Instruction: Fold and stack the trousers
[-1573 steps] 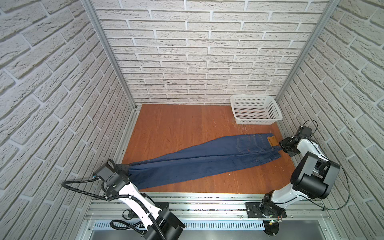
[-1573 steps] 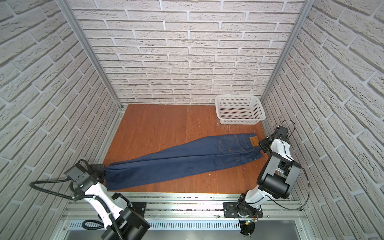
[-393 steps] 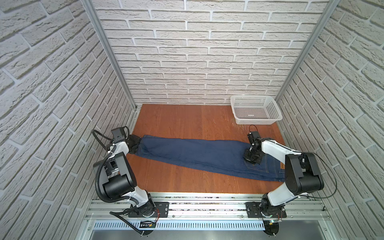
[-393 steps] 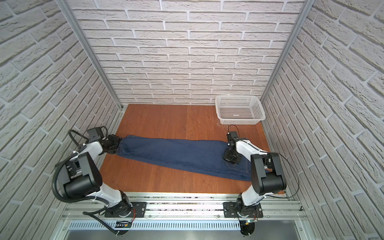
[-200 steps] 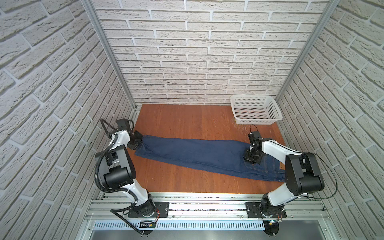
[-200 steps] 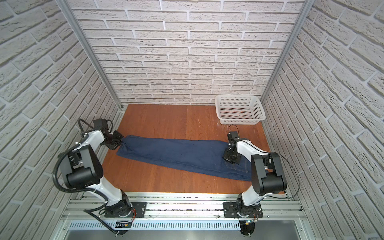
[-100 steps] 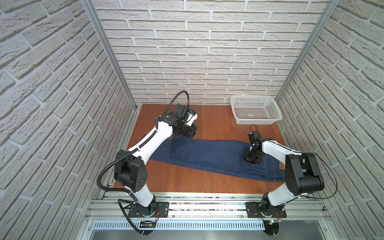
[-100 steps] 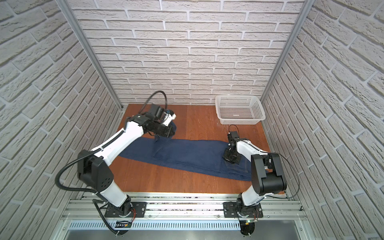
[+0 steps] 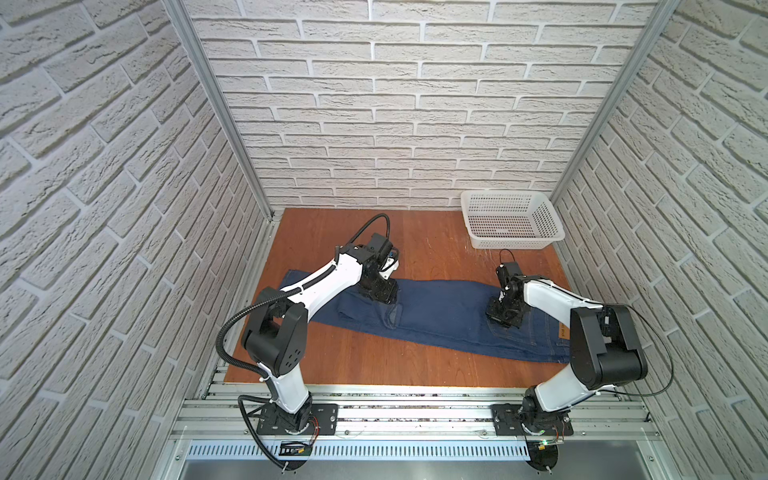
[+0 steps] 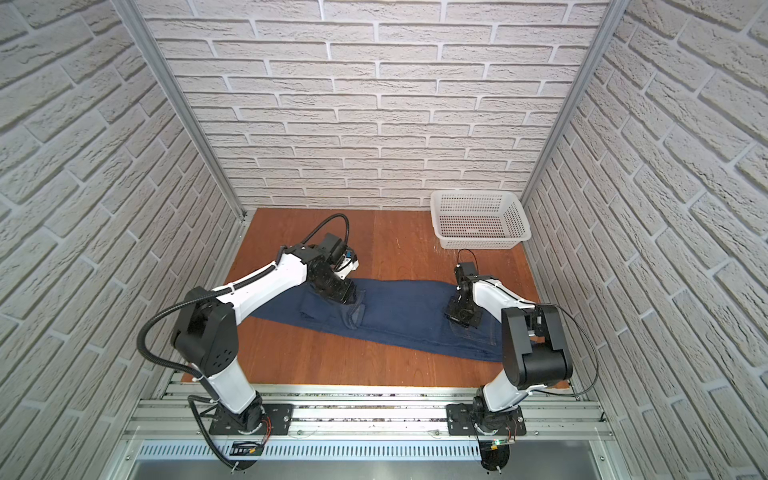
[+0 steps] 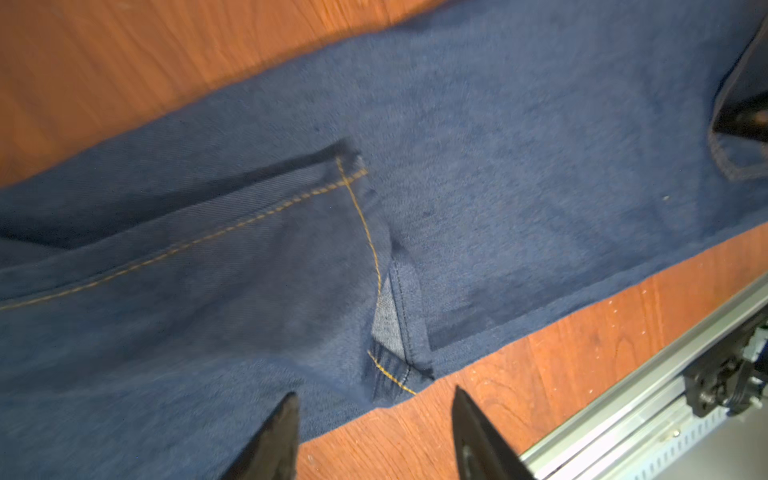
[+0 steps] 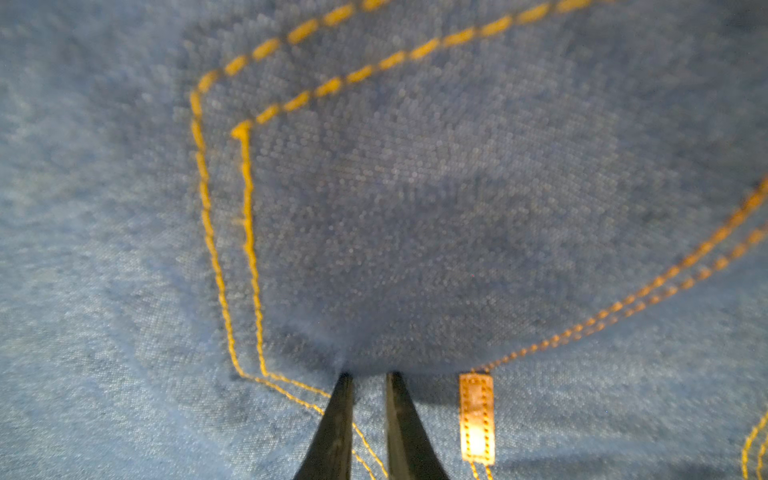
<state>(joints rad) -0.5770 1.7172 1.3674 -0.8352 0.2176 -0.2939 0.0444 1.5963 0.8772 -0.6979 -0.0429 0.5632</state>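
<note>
Brick-pattern walls [image 9: 395, 124] are enclosing a wooden floor [image 9: 415, 365].

- Jeans [image 9: 449, 311], dark blue: lying flat across the floor in both top views, with the waist toward the right arm and a tan patch [image 9: 562, 331] showing there. One leg end is lying folded back over the legs, hem [image 11: 390, 374] facing up.
- Left gripper [image 11: 374, 397]: hanging over that folded hem, jaws standing apart, gripping nothing.
- Right gripper [image 12: 370, 374]: pressing its tips into the denim at the edge of a stitched pocket [image 12: 415, 208]. The jaws are nearly together and seemingly nipping a little cloth, though the blurred wrist view is leaving that unsure. A tan tab [image 12: 476, 417] is sitting just beside the fingers.
- Basket [image 9: 515, 245], white and perforated: standing in the far right corner, apart from the jeans.
</note>
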